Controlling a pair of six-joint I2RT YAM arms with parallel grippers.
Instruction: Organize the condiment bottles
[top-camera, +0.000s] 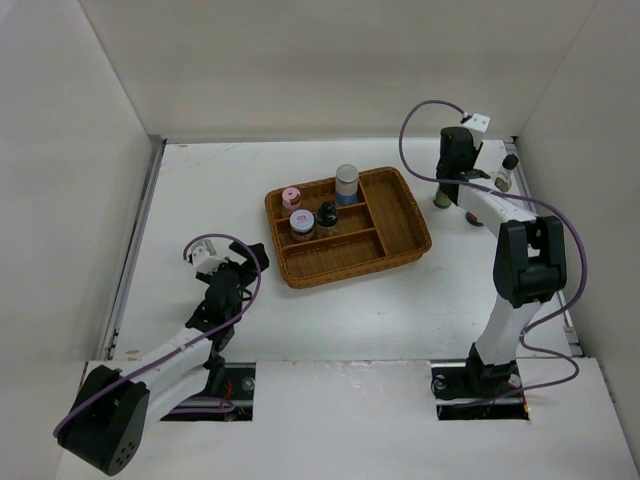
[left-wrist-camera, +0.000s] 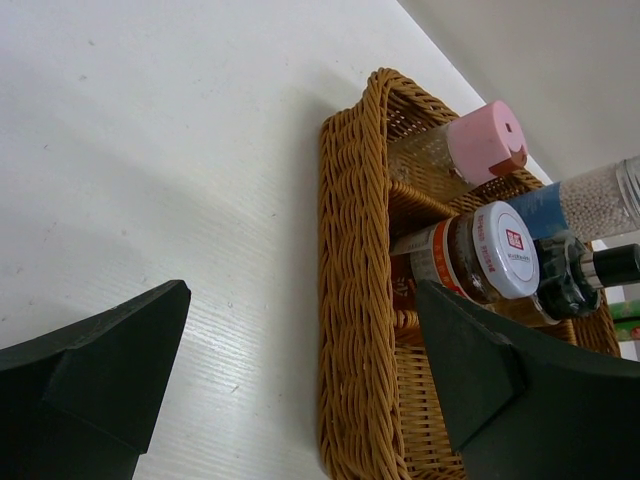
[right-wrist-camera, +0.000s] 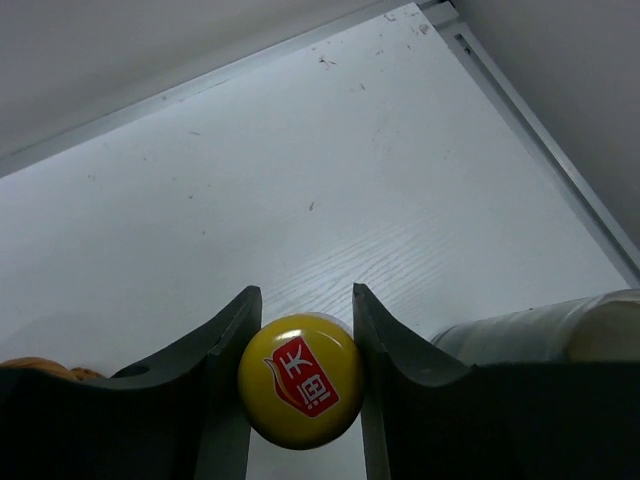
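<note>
Clearly the right gripper is closed narrow on the slim green bottle: both fingers press the sides of its yellow cap. The wrist camera looks straight down on this cap, so I judge the bottle upright, its long axis vertical, under the gripper. It stands near the far right corner of the table.

Just beside it, toward the right edge, is a black-capped bottle. The wicker tray lies to the left, around the table's middle, well apart. The coming move depends on this leftward way, and the right arm is the nearer one.

In the tray's far-left compartments stand the pink-lidded jar, white-lidded jar, dark shaker and grey-capped jar. The tray's rim and this tall jar could be in the way.

The left gripper is wide open, holding nothing, near the tray's left side.
</note>
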